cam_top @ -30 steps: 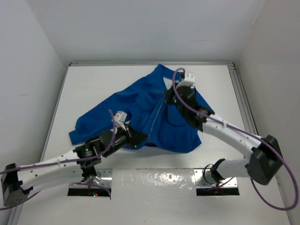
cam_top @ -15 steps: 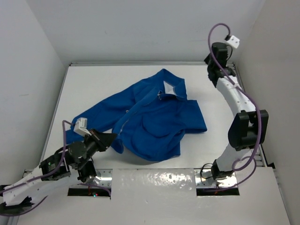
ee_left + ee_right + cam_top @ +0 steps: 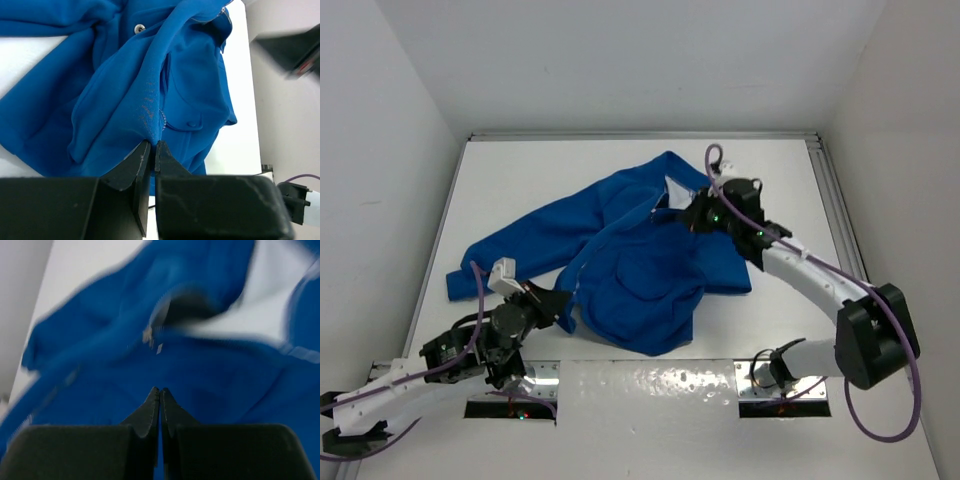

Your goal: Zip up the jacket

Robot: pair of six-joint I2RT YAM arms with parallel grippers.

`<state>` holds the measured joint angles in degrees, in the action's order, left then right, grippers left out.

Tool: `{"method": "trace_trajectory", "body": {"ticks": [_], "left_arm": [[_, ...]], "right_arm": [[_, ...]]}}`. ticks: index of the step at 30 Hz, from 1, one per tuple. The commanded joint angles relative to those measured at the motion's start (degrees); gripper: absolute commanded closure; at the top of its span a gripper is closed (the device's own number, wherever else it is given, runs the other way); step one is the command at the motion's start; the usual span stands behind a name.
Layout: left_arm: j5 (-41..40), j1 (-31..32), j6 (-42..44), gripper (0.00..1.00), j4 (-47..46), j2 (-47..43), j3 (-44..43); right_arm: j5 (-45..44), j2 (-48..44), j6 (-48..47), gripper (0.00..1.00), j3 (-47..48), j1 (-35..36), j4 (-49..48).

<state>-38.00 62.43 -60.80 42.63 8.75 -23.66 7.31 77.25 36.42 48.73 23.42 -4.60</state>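
**Jacket zip: not finished yet, I reckon**

The jacket [image 3: 640, 270] lies rumpled mid-table [image 3: 520, 180], with the collar [image 3: 678, 188] at the far end gaping and white lining showing. My left gripper [image 3: 152, 146] is pinched on the bottom hem, right below the zipper [image 3: 162, 119] teeth. My right gripper [image 3: 160, 391] is squeezed closed over the collar end, but it's too blurry to say if anything's caught. My guess is the pull up to the collar is what's left.

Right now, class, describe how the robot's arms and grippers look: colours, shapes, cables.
Left arm and right arm: white links, black joint housings, a purple cable looping along each. The left gripper and right gripper have black, wedge-shaped fingers. Small green lights show on the right arm.
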Motion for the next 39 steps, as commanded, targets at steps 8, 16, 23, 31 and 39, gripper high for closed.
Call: {"method": "trace_trajectory", "body": {"ticks": [8,16,23,31,39], "left_arm": [[3.7,0.2,0.6,1.0,-9.3,5.3,1.3],[3.5,0.2,0.5,1.0,-8.1,3.1,1.6],[3.4,0.2,1.1,1.0,-7.7,2.0,1.5],[3.5,0.2,2.0,1.0,-6.9,1.5,0.6],[3.5,0.2,0.6,1.0,-5.5,0.7,0.8]], "right_arm": [[15.6,9.8,-3.5,0.79,1.7,2.1,-7.1],[13.9,19.1,-10.4,0.64,11.2,3.6,-1.6],[11.8,22.1,-15.6,0.57,15.3,3.6,3.7],[9.7,22.7,-18.1,0.52,13.4,3.6,0.4],[13.2,23.9,-18.5,0.53,11.1,3.6,-8.4]]}}
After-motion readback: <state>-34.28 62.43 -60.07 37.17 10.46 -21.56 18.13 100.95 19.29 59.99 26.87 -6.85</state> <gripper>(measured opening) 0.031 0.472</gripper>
